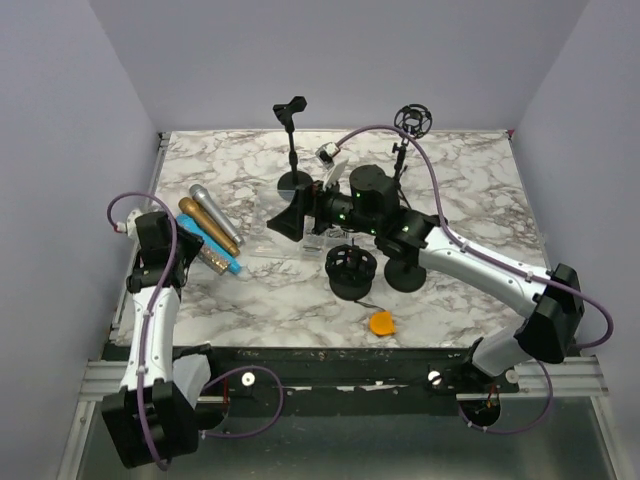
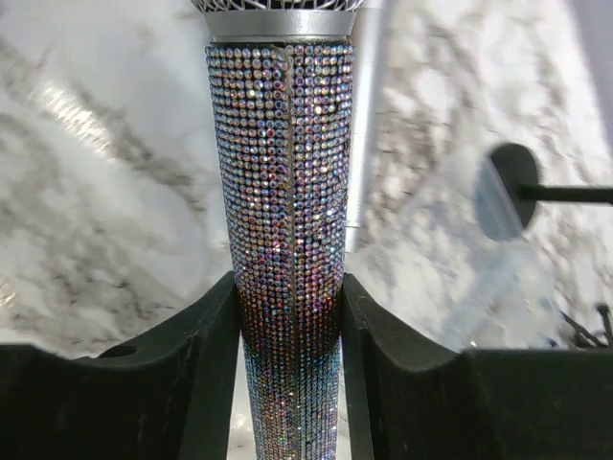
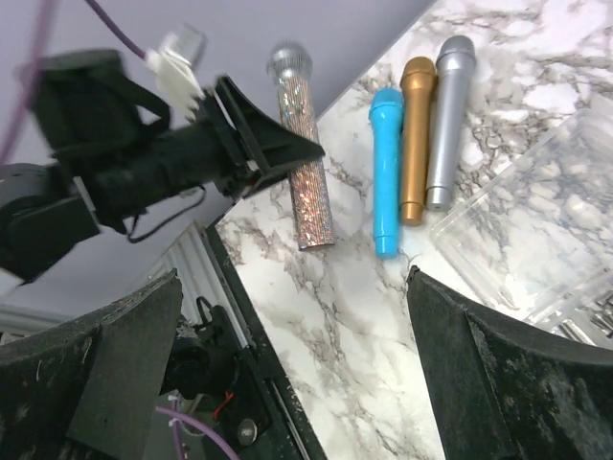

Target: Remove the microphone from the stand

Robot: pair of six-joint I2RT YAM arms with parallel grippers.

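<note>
My left gripper point(image 2: 287, 287) is closed narrow on the mic point(image 2: 283, 163), the one covered in sparkling stones. Both fingers point(image 2: 215, 331) press the lower part of its body from either side, and its silver head points away from my wrist. From the right wrist view, the mic point(image 3: 305, 172) sits just beside the blue mic point(image 3: 386, 172), on the side away from the gold mic point(image 3: 417, 144), and does not touch it. Its head is raised toward the wall while its tail hangs low over the marble. I cannot tell whether the tail touches the marble.

The gold mic lies touching the blue mic, and the silver mic point(image 3: 447, 125) lies against the gold one on its far side; all three are flat and roughly parallel. A clear box point(image 3: 517, 230) sits near the blue mic's tail end, beyond the silver one.

My right gripper point(image 3: 295, 278) hangs wide open above the table, holding nothing, and faces the blue mic. The stand point(image 1: 291, 140) is upright well apart from the blue mic, toward the back wall, its clip empty.
</note>
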